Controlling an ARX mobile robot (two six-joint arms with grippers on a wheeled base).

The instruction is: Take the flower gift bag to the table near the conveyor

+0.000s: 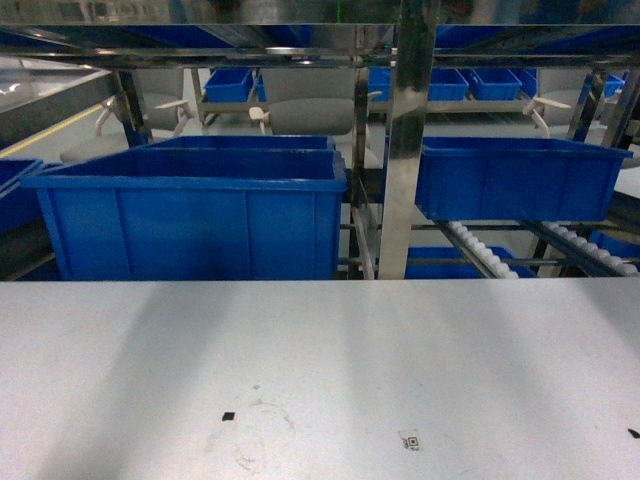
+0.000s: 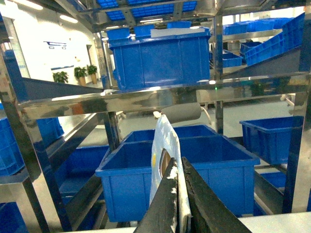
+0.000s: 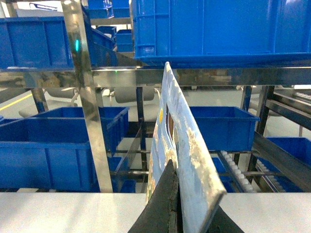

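Left gripper [image 2: 177, 194] clamped on the upper edge of the flower gift bag [image 2: 164, 145], black fingers [image 2: 163, 208] pressed together on either side of the pale sheet, near its cut-out handle slot. Right gripper [image 3: 174, 204] likewise closed on a second bag, seen edge-on in the right wrist view, blue printed face with a rectangular handle opening, standing upright with a slight tilt. Bags held aloft above the table [image 1: 320, 370], not resting on it; neither gripper nor bag visible in the head view. Tabletop matte white-grey, bearing a small black square mark [image 1: 228, 415], faint scuff rings and a QR-like sticker [image 1: 409, 439]. Beyond the table's far edge, the conveyor [image 1: 480, 248]: steel-framed lanes with white rollers. Blue plastic bins [image 1: 195, 212] seated on the rack levels.
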